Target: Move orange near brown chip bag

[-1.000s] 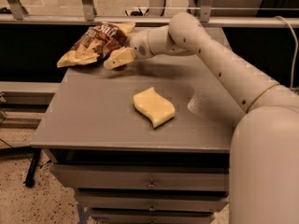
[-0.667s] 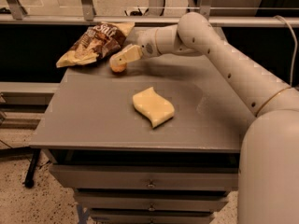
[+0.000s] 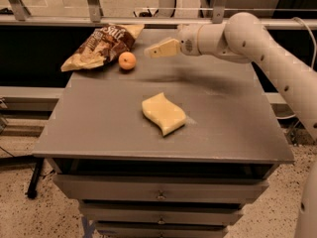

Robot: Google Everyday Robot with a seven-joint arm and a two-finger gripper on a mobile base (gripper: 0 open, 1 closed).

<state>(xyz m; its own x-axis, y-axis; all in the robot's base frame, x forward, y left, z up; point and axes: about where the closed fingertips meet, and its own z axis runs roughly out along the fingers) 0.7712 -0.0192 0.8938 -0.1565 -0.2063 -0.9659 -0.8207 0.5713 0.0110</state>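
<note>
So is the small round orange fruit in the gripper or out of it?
Out. The orange rests on the grey table beside the crinkled brown chip bag; the gripper hovers apart from it, above the table's far side.

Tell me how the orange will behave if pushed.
The orange is round on the flat table top, so a light push would probably roll it. The brown chip bag close beside it might stop it that way. The orange's skin looks smooth, so the tool, hovering at its other side, could slip.
</note>
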